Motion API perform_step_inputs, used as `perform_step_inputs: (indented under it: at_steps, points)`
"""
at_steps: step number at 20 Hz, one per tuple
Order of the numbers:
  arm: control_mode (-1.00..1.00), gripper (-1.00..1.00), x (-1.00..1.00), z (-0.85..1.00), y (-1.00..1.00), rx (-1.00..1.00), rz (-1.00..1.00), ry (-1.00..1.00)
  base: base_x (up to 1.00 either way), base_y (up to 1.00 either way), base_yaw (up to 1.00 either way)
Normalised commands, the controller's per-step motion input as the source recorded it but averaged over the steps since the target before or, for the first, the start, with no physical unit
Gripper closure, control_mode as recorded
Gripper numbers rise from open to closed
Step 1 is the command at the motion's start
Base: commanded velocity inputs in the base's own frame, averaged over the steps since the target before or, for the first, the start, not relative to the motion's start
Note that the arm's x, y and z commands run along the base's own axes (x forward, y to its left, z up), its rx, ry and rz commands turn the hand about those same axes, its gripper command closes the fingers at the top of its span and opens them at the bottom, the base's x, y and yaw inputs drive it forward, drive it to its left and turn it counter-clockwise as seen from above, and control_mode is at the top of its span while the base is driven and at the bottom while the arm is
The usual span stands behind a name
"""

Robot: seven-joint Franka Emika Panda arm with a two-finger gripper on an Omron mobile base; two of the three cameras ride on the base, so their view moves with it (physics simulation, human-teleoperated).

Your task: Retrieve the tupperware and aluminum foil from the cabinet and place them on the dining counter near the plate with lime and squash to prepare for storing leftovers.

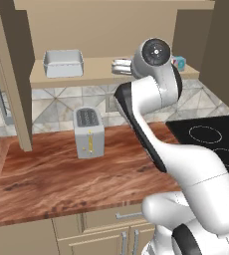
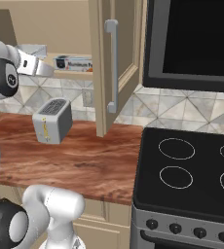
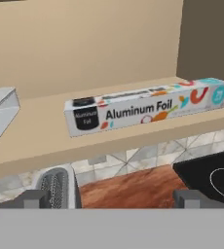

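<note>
The cabinet [image 2: 115, 68] stands open above a wood-grain counter [image 1: 61, 174], its panelled door swung out toward the stove, the long grey bar handle [image 2: 112, 65] upright on it. A black cooktop [image 2: 192, 170] adjoins the counter on the side of the open door. The white arm [image 1: 181, 164] rises from the base and reaches up to shelf level. On the cabinet shelf [image 3: 46, 141], the tupperware [image 1: 62, 63] sits toward the far end, well apart from the arm's wrist; the aluminum foil [image 3: 145, 108] lies lengthwise near the shelf's front edge, lettered side facing the hand camera, beside but not touching the container. A silver toaster [image 1: 89, 132] stands on the counter below the shelf. The gripper [image 3: 114, 198] hovers in front of the foil carton with its fingertips [image 3: 33, 198] spread wide, holding nothing.
</note>
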Motion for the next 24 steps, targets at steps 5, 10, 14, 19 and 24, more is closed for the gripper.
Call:
perform_step_inputs:
  at_steps: [5,10,14,19,24]
  points:
    - [-1.0,-1.0,0.22,0.0,0.08,0.09,-0.16,0.0,0.0,0.0,0.0]
    - [-1.0,-1.0,0.34,0.0,0.16,0.02,-0.17,0.0,0.0,0.0,0.0]
    - [-1.0,-1.0,0.38,0.0,0.24,0.01,-0.17,0.0,0.0,0.0,0.0]
    - [-1.0,-1.0,0.38,0.0,0.26,0.0,-0.18,0.0,0.0,0.0,0.0]
    - [-1.0,-1.0,0.32,0.0,0.18,0.0,-0.14,0.0,0.0,0.0,0.0]
